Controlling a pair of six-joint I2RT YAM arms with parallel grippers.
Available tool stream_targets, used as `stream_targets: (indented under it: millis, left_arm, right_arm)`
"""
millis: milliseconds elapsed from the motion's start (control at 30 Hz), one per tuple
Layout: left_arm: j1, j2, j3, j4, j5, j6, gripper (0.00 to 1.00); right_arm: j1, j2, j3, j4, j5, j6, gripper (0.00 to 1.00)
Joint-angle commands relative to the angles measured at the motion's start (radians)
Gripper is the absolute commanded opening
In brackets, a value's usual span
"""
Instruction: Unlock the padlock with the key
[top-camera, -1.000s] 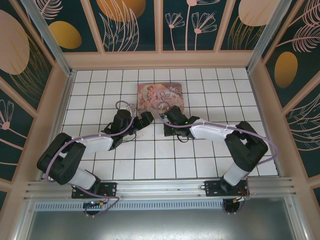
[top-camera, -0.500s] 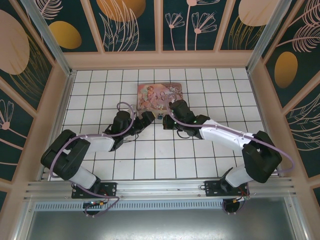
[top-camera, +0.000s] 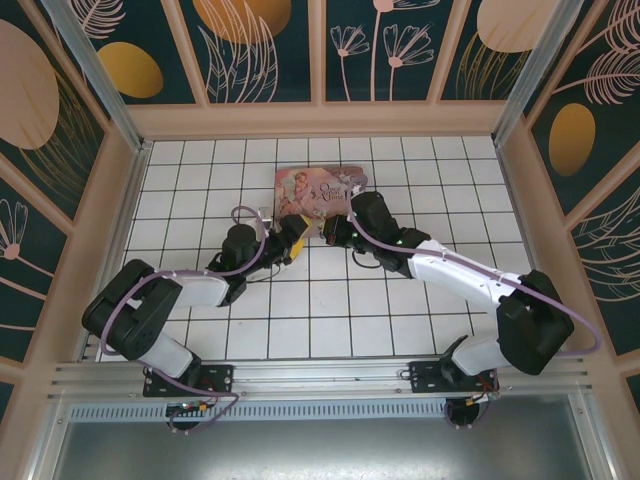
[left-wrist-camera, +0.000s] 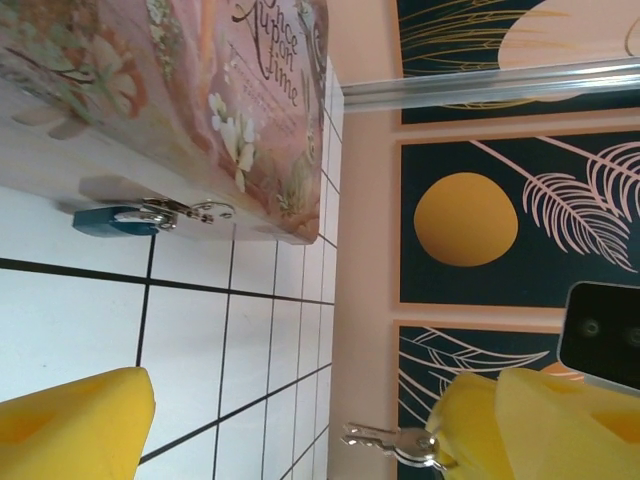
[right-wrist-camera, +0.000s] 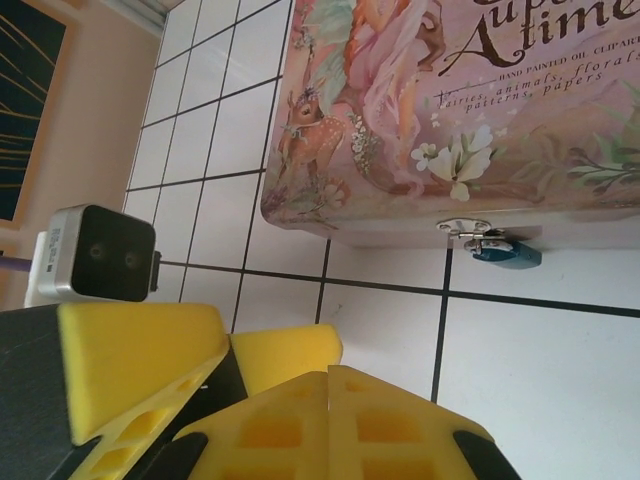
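The padlock (left-wrist-camera: 104, 220) is small and blue and hangs from a silvery hasp on the front of the pink tin; it also shows as the padlock (right-wrist-camera: 508, 253) in the right wrist view. The key (left-wrist-camera: 388, 441) is thin and silvery. It juts out sideways from the yellow fingers (left-wrist-camera: 540, 420) under the other wrist's camera, and looks pinched by my right gripper (right-wrist-camera: 330, 378), which is shut. My left gripper (left-wrist-camera: 295, 415) stands wide open with nothing between its fingers, a tile short of the padlock. From above, both grippers meet at the tin's front edge: left gripper (top-camera: 291, 243), right gripper (top-camera: 328, 231).
The pink illustrated tin (top-camera: 320, 188) lies flat on the white tiled floor (top-camera: 300, 320), just beyond both grippers. Beige walls with dark floral panels (top-camera: 320, 50) close in the floor on three sides. Open tiles lie in front of the tin.
My right arm has lifted its shut gripper higher at the tin's front edge, close to the left gripper. The left gripper has edged slightly toward it.
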Motion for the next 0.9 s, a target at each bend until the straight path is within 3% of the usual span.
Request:
stream_targets:
  millis: [0,233,467,500,633,733,867]
  left_arm:
    - [-0.005,-0.051,-0.005,-0.041,-0.027,0.023,0.88]
    - [-0.005,-0.064,-0.030,-0.091,-0.059,0.078,0.88]
    - [-0.005,-0.042,-0.045,-0.084,-0.063,0.090,0.87]
    - [-0.005,-0.042,-0.046,-0.086,-0.065,0.092,0.88]
    - [-0.005,-0.042,-0.048,-0.095,-0.070,0.105,0.87]
    - [-0.005,-0.045,-0.046,-0.104,-0.077,0.117,0.88]
    - [-0.005,-0.042,-0.040,-0.110,-0.083,0.128,0.88]
  right_arm:
    - [-0.006,-0.011,-0.047,0.011,-0.019,0.014,0.00]
    - [0.007,0.087,-0.156,0.024,-0.056,-0.005,0.00]
    - [0.023,0.215,-0.161,0.058,-0.045,-0.028,0.00]
    - [0.024,0.226,-0.158,0.058,-0.043,-0.034,0.04]
    - [0.035,0.195,-0.160,0.048,-0.018,-0.032,0.39]
    - [0.048,0.151,-0.157,0.012,0.023,-0.028,0.50]
    - [0.077,0.129,-0.145,-0.054,0.088,-0.034,0.57]
